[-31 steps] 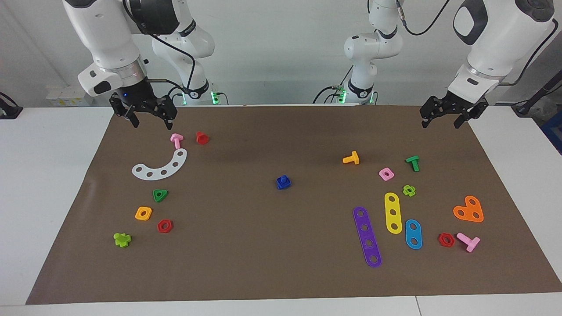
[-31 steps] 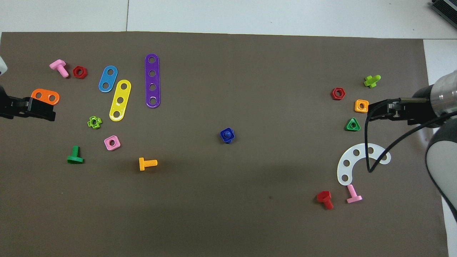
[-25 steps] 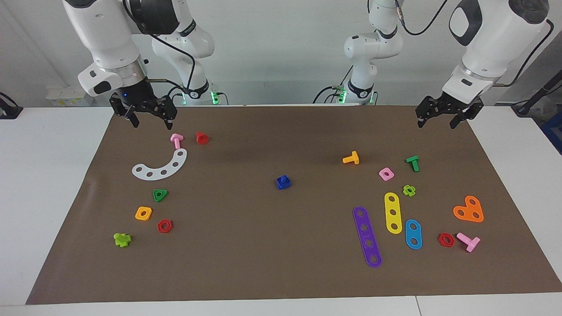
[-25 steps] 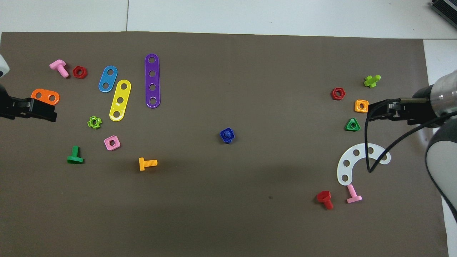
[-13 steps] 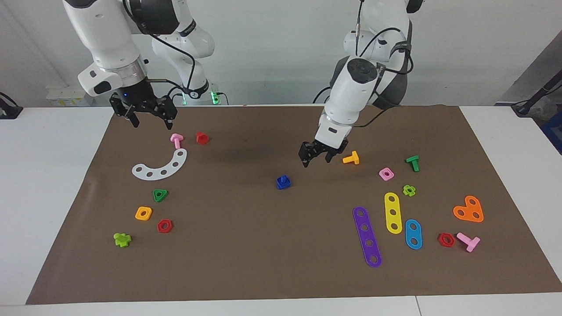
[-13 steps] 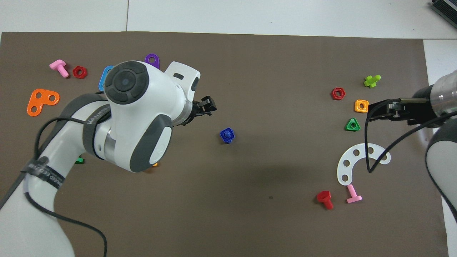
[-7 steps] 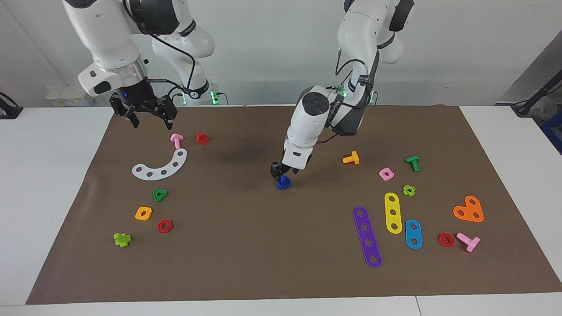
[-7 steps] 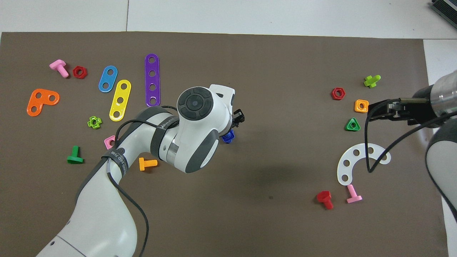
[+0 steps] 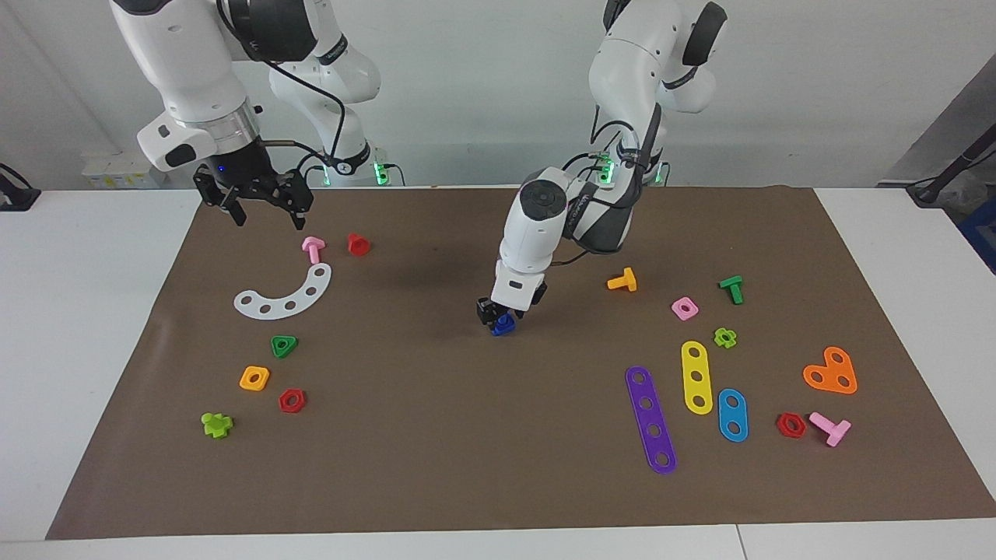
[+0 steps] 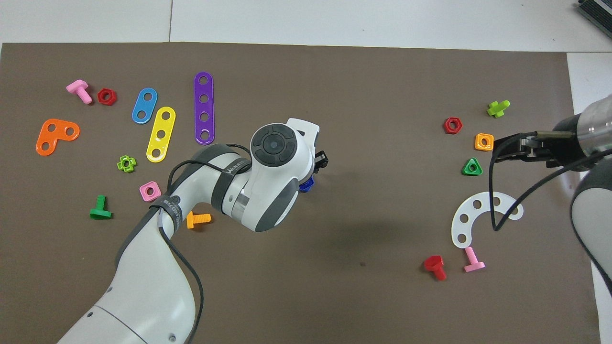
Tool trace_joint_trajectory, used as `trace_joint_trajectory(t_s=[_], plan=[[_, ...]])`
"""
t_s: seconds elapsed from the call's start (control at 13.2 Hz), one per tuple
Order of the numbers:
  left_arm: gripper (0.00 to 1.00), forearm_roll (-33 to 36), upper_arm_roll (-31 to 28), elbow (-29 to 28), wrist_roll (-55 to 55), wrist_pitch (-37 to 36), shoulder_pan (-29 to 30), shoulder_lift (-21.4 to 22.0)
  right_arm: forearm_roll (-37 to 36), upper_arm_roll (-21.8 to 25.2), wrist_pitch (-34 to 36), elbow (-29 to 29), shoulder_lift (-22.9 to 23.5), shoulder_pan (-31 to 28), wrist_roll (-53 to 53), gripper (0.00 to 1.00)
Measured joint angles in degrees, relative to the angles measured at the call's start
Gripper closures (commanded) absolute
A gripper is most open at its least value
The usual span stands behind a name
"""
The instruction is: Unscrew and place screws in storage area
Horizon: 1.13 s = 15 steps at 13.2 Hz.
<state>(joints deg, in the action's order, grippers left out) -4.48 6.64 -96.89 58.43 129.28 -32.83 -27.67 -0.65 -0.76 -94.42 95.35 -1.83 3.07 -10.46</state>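
The dark-blue bolt (image 9: 504, 325) stands in the middle of the mat with its shaft up through a blue squarish nut. My left gripper (image 9: 503, 312) is down on top of it. In the overhead view the left wrist hides all but an edge of the blue piece (image 10: 308, 185). The storage area (image 9: 233, 342) is bare mat at the right arm's end, with a white curved strip (image 9: 286, 295), a green nut (image 9: 284, 345), an orange nut (image 9: 254, 378) and a red nut (image 9: 292, 400). My right gripper (image 9: 267, 211) waits open and empty, raised over that patch beside a pink bolt (image 9: 313, 248).
A red bolt (image 9: 358, 244) and a lime piece (image 9: 216, 425) also lie at the right arm's end. At the left arm's end lie purple (image 9: 650, 420), yellow (image 9: 696, 377) and blue (image 9: 732, 414) strips, an orange plate (image 9: 831, 372), an orange bolt (image 9: 622, 281) and other small nuts and bolts.
My left arm has swung from the mat's corner to the middle and come down onto the blue bolt. The right arm has not moved.
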Motion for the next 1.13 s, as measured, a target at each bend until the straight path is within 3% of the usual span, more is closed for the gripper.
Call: trace_joint_trajectory(t_s=[0.15, 0.45, 0.83, 1.13], plan=[[0.36, 0.0, 0.0, -0.1, 0.2, 0.2, -0.6, -0.7, 0.0, 0.0, 0.0, 0.0, 0.0, 0.0, 0.0, 0.0], [0.54, 1.3, -0.1, -0.1, 0.2, 0.2, -0.7, -1.0, 0.0, 0.0, 0.0, 0.0, 0.0, 0.0, 0.0, 0.0], [0.9, 2.3, -0.1, -0.1, 0.2, 0.2, -0.8, -1.0, 0.0, 0.0, 0.0, 0.0, 0.0, 0.0, 0.0, 0.0], [0.93, 2.4, -0.4, 2.1, 0.2, -4.4, -0.7, -1.0, 0.0, 0.0, 0.0, 0.0, 0.0, 0.0, 0.0, 0.0]])
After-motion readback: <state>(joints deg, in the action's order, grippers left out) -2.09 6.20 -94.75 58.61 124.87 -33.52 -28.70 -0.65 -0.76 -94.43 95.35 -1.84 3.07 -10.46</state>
